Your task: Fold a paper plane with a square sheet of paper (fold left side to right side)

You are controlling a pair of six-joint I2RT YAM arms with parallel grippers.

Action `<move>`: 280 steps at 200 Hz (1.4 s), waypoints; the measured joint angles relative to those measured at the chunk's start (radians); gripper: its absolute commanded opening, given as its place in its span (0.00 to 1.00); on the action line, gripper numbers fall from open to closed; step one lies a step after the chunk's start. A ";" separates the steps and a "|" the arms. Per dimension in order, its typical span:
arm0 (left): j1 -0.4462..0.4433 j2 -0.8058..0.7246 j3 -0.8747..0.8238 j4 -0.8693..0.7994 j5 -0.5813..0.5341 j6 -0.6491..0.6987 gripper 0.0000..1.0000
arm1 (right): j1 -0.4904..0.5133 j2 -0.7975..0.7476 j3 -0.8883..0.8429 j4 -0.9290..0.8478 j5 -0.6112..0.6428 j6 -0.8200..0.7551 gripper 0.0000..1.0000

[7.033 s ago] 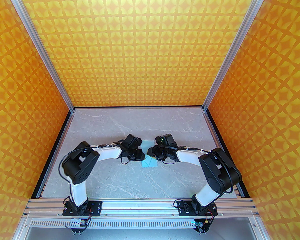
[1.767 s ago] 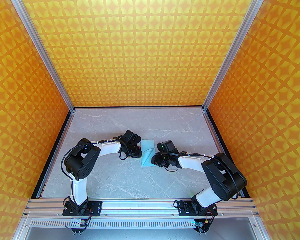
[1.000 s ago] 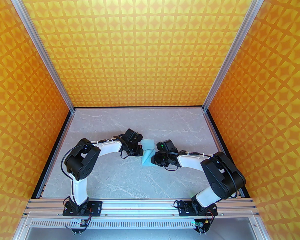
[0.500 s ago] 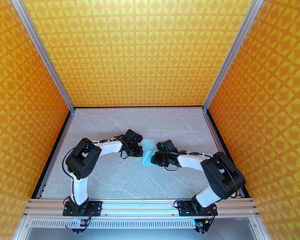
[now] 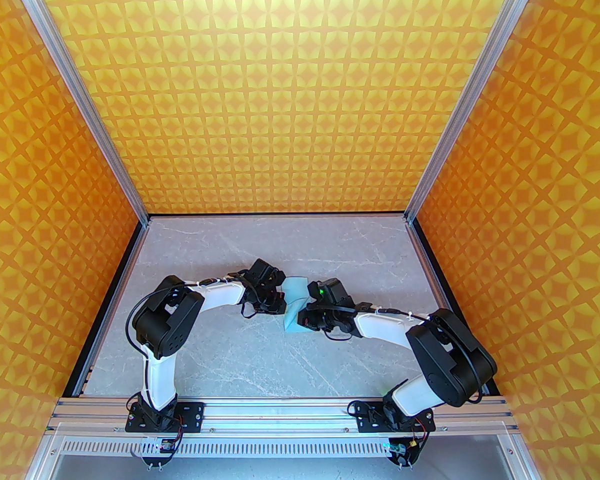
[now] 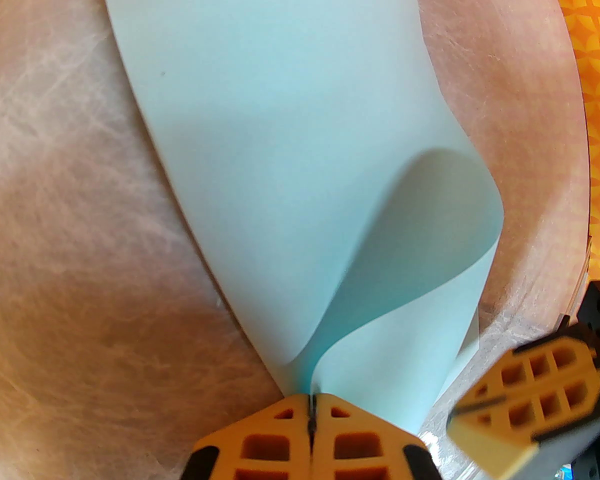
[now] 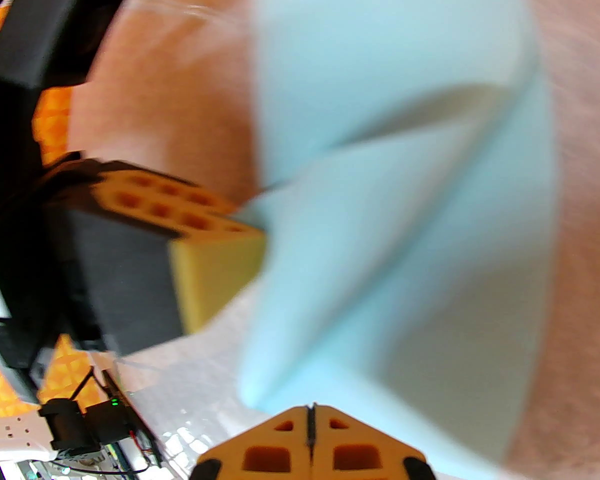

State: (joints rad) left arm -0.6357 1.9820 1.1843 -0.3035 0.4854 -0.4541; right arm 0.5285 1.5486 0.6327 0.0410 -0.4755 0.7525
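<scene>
Fingers [image 6: 270, 433] of my left gripper [image 6: 311, 400] pinch the square sheet of paper [image 6: 280, 168] to swing it rightward; right gripper [image 7: 310, 410] clenched, catch unclear.

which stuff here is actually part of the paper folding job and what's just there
Part of the job: square sheet of paper; left gripper, shut on it; right gripper, shut, close by the paper.
Just there: table; orange patterned walls; aluminium frame.
</scene>
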 measured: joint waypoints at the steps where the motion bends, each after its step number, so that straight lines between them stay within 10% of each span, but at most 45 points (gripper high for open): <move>1: 0.000 0.000 0.000 0.000 0.000 0.000 0.00 | 0.000 0.000 0.000 0.003 0.000 0.003 0.00; 280: 0.000 0.002 0.002 0.000 0.006 0.000 0.02 | 0.053 0.120 0.014 0.115 -0.029 0.059 0.00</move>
State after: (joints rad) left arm -0.6357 1.9835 1.1858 -0.3038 0.4911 -0.4541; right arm 0.5816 1.6688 0.6472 0.1562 -0.5045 0.8116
